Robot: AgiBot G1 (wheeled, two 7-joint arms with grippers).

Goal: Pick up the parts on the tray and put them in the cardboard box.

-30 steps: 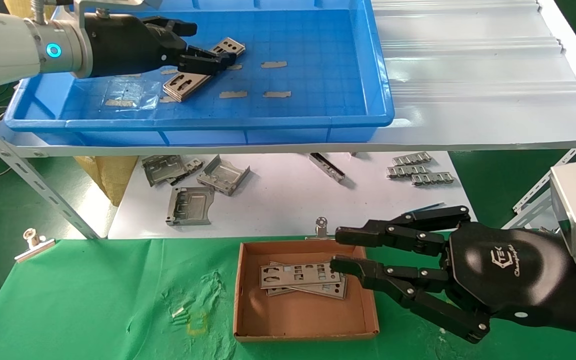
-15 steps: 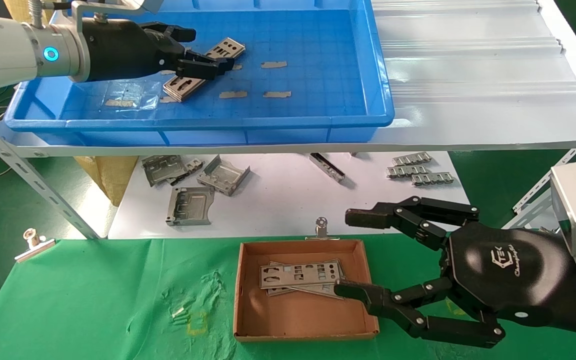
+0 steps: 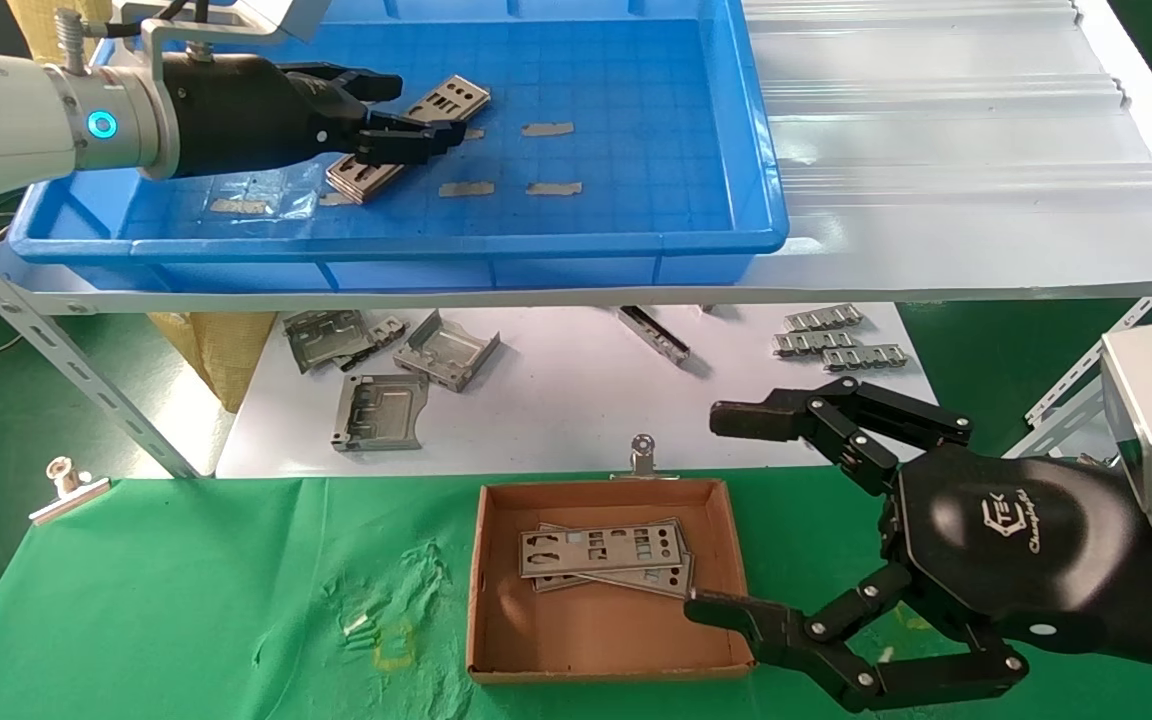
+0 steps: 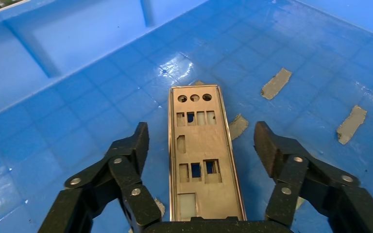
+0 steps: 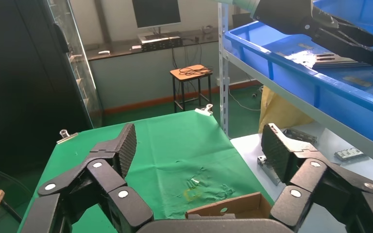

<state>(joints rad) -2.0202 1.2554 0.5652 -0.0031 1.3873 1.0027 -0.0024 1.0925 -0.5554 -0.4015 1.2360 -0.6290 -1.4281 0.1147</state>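
Spanning the left half of the white shelf, one large blue tray holds a single stack of punched plates, partly covered in the head view by the left gripper. About six bits of tan tape are stuck to the grid floor around them. The left gripper reaches in over the plates with its fingers spread apart; in the left wrist view it straddles the stack, a finger on either side and neither touching it. Down on the green cloth sits one brown cardboard box, and inside it lie three more parts, one plate stacked slightly askew over two others. The right gripper hovers just beside the box's right wall, released and wide open, one finger above the far corner and the other over the near right edge, holding nothing. On the white sheet under the shelf there are three bent grey brackets, three small ridged strips and one narrow dark piece. Three silver clips pin the cloth, one at the box's back edge and two far left.
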